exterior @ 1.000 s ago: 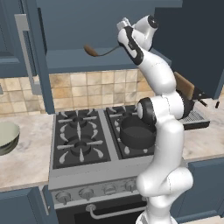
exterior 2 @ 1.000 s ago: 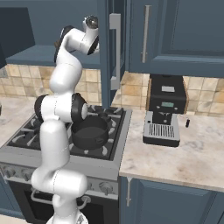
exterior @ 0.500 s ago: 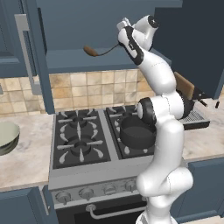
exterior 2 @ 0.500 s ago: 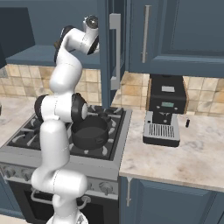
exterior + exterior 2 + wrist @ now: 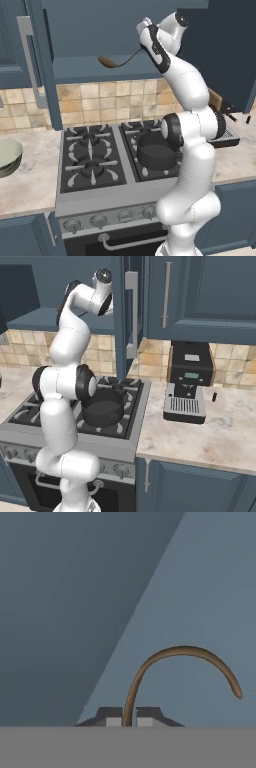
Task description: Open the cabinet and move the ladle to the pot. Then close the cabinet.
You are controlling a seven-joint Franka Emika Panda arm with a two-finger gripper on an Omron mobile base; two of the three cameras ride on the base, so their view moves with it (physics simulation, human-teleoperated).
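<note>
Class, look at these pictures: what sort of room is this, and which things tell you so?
A kitchen, evidently: a gas stove with a pot on it, blue wall cabinets, and a coffee machine on the counter.

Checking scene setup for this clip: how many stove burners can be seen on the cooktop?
4. Two bare burners on the left, front and back. Two on the right: the back one partly visible, the front one under the pot and mostly hidden.

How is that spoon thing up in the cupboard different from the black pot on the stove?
The ladle is slim and brown with a curved handle; the pot is round, wide and dark grey-black. The ladle sits high in the open cabinet, its handle pinched by the gripper; the pot rests untouched on a stove burner. Both are cooking utensils.
</note>
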